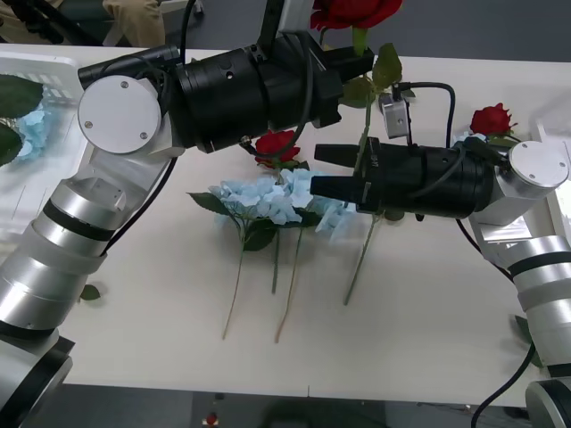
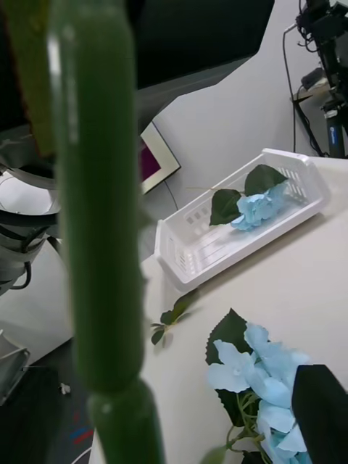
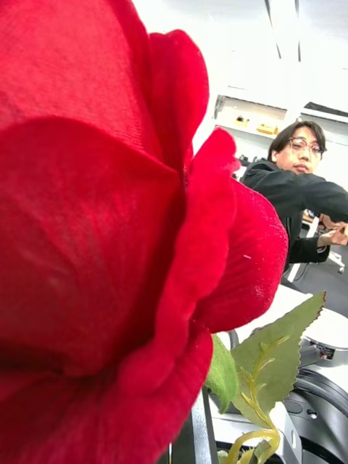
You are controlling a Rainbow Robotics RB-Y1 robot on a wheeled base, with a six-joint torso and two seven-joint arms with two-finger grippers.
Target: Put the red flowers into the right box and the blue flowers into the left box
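Observation:
My left gripper holds one of the red flowers up at the far middle of the table, shut on the stem just under the bloom. The long stem hangs down between the open black fingers of my right gripper, with the stem close against its camera. Several blue flowers lie mid-table. A second red flower lies behind them and a third by the right box. The left box holds a blue flower.
A loose green leaf sprig lies on the table between the left box and the blue flowers. The stems of the blue flowers reach toward the near table edge. Both grippers reach in above the middle of the table.

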